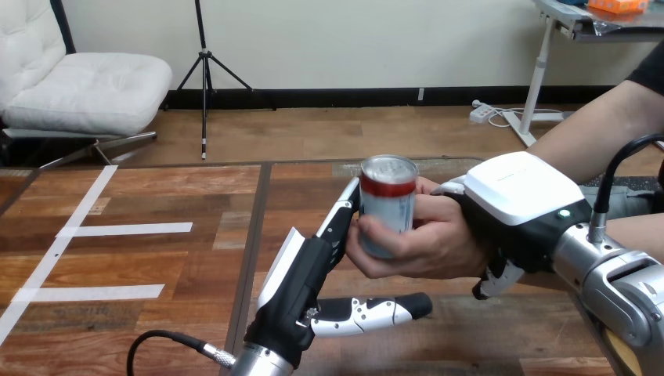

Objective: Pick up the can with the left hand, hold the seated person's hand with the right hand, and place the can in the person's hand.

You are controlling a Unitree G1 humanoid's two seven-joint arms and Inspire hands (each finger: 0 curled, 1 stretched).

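Note:
A silver can with a red band [387,205] stands upright in the person's hand [427,247], whose fingers curl round its lower half above the table. My left hand [301,286] rises from the bottom edge. It is open, with straight fingers [343,223] reaching up to the can's left side and the thumb stretched out to the right, below the person's hand. My right hand [513,200] comes in from the right and lies over the back of the person's hand and wrist. Its fingers curl over the top and its thumb shows underneath.
White tape strips [117,229] mark the wooden table [180,329] at the left. A dark seam [252,251] runs down the tabletop just left of my left arm. The person's forearm [595,129] enters from the upper right.

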